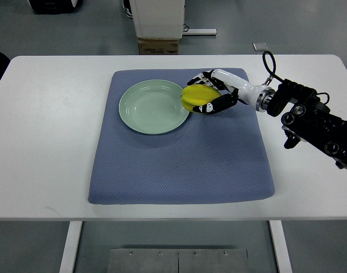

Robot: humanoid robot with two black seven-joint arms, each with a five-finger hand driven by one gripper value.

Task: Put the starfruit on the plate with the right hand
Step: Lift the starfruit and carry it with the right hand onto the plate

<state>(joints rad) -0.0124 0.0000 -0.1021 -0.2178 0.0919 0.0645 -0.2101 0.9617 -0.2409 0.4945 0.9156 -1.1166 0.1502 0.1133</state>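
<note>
Right hand (212, 94) grasps the starfruit (195, 96), fingers wrapped around it, at the plate's (140, 116) right rim. Pickup done; plate empty. Left: carry over centre, release.

The right robot hand (210, 94) has a white shell and black finger joints. Behind it is a silver wrist ring, then a black arm with round screws and a looping black cable.
</note>
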